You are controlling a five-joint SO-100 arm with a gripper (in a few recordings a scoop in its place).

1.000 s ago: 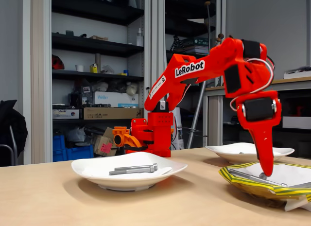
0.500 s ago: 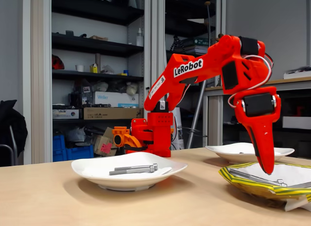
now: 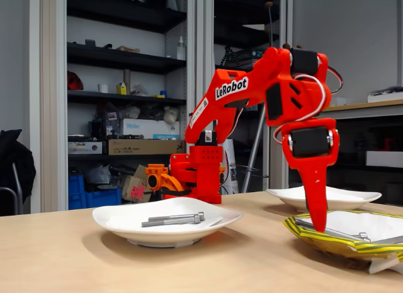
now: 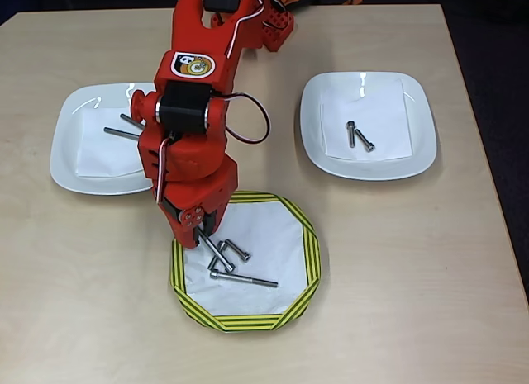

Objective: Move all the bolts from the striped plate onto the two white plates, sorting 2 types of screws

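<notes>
The striped plate (image 4: 293, 235) (image 3: 315, 238) holds four grey bolts: a long bolt (image 4: 245, 278) lying flat, two short bolts (image 4: 236, 250), and a second long bolt (image 4: 216, 253) (image 3: 330, 230) slanting up to the left. My red gripper (image 4: 200, 234) (image 3: 320, 227) points down at the plate's left part, its tip over the upper end of the slanted bolt. The jaws are slightly open, and no bolt is lifted. The left white plate (image 4: 70, 157) (image 3: 126, 222) carries long bolts (image 4: 122, 128) (image 3: 173, 219). The right white plate (image 4: 318, 144) (image 3: 352, 197) carries two short bolts (image 4: 357, 137).
The arm's base (image 3: 196, 173) stands at the far edge of the wooden table (image 4: 397, 260), between the two white plates. Shelves and cabinets stand behind the table in the fixed view. Bare tabletop lies to the right of the striped plate and in front of it.
The gripper has swung left across the striped plate, from its middle to its left part. The bolts have not moved.
</notes>
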